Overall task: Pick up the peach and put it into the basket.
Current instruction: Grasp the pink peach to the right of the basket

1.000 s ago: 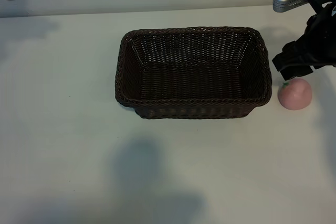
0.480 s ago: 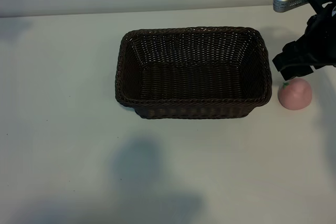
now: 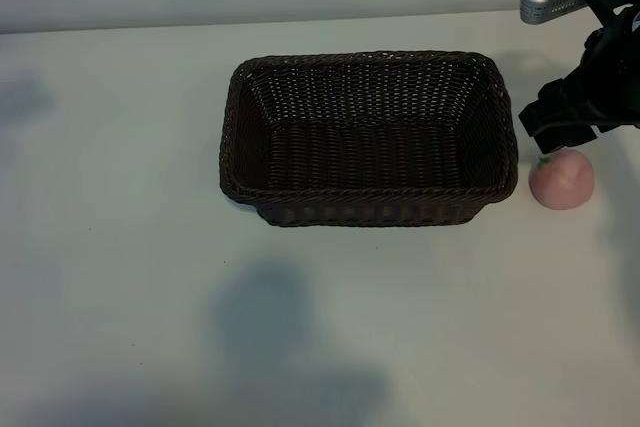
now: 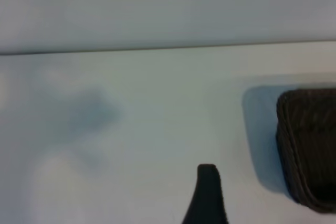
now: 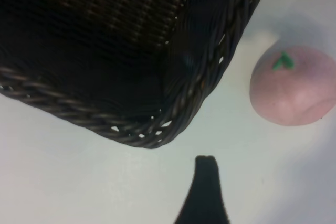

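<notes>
On the plain white worktop [image 3: 120, 247] sit one wicker basket [image 3: 368, 137] and one peach [image 3: 562, 179], the right pincer [image 3: 560, 127] spread above it.

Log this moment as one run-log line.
peach: on table right of basket, not held | basket: nothing inside | right gripper: open, above peach | left gripper: open, holds nothing

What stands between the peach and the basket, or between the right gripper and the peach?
Nothing visible does. The peach lies on the bare table just outside the basket, apart from its wall. The right gripper hangs open beside and above it, with only air between. The basket's rim must be cleared.
</notes>
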Available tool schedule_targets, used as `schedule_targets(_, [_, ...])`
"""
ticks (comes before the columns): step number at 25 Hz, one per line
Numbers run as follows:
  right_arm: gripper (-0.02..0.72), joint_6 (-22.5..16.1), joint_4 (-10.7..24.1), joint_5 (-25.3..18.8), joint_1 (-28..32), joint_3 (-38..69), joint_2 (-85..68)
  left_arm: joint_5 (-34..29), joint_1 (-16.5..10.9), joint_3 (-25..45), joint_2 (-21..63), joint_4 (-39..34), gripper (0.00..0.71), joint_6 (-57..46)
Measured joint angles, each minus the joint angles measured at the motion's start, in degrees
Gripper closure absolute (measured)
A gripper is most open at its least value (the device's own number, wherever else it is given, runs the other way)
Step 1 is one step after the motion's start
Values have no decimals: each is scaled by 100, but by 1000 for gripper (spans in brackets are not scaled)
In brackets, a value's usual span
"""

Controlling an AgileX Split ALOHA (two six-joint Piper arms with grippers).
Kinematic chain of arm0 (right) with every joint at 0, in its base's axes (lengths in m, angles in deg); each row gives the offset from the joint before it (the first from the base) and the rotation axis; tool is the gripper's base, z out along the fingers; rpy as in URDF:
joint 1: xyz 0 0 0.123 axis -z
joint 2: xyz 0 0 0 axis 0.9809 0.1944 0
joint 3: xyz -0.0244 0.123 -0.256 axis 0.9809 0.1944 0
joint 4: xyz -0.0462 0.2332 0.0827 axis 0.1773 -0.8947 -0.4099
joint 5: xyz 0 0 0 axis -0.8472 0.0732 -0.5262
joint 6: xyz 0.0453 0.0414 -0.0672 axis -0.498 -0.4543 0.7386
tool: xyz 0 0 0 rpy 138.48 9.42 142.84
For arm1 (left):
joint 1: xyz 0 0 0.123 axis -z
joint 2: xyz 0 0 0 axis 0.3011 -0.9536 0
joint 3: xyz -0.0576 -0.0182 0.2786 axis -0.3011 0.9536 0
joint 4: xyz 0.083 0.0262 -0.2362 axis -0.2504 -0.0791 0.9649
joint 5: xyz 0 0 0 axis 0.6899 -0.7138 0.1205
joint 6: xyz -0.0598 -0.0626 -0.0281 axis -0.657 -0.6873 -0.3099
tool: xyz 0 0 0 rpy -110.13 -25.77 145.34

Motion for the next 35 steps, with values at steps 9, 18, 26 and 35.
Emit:
schedule_targets(9, [113,0,0,-24,0,0,0,38,781,1077,1694,-488,114,46])
schedule_targets(18, [113,0,0,-22,0,0,0,73,804,2595,3117,-999,114,-67])
schedule_targets(26, [113,0,0,-22,0,0,0,122,804,4335,4494,-1005,114,-419])
schedule_targets(35, [113,0,0,-22,0,0,0,188,804,5114,5538,-1011,114,-794])
